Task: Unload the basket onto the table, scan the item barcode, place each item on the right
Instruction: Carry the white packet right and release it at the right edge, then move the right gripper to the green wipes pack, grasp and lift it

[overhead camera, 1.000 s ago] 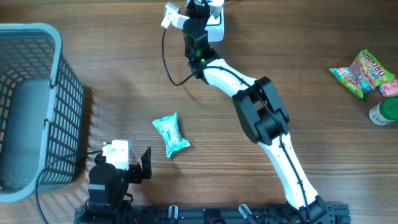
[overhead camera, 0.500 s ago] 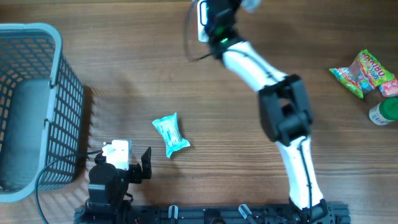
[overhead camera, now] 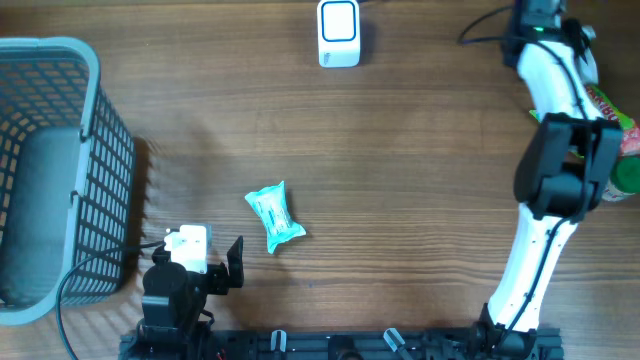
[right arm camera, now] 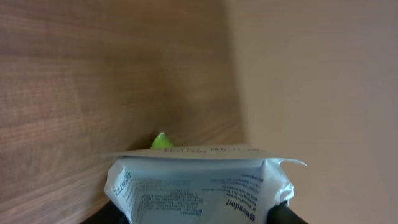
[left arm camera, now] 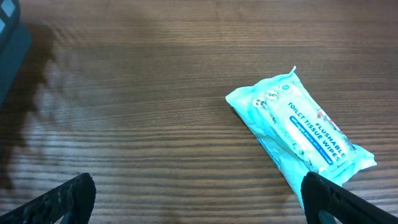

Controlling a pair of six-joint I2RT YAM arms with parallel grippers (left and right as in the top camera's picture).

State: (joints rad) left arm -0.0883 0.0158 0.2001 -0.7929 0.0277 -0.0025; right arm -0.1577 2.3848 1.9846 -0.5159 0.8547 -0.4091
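Observation:
In the right wrist view my right gripper [right arm camera: 196, 214] is shut on a white pouch [right arm camera: 199, 186] with blue print, held over the table's far edge. From overhead the right arm [overhead camera: 548, 70] reaches the top right corner, where the pouch is hidden. The white barcode scanner [overhead camera: 338, 33] stands at the top centre, far left of that arm. A teal pack of wipes [overhead camera: 274, 216] lies on the table, also seen as the wipes pack [left arm camera: 301, 134]. My left gripper [left arm camera: 199, 202] is open just short of it, its right fingertip [left arm camera: 323, 196] near the pack's corner.
A blue-grey mesh basket [overhead camera: 110, 150] fills the left side. A colourful snack bag [overhead camera: 600, 108] and a green-capped bottle [overhead camera: 625, 180] lie at the right edge beside the right arm. A green scrap [right arm camera: 161, 141] shows behind the pouch.
The right arm has swung from the scanner at the top centre across to the top right corner, carrying the pouch. The left arm and the wipes pack have not moved.

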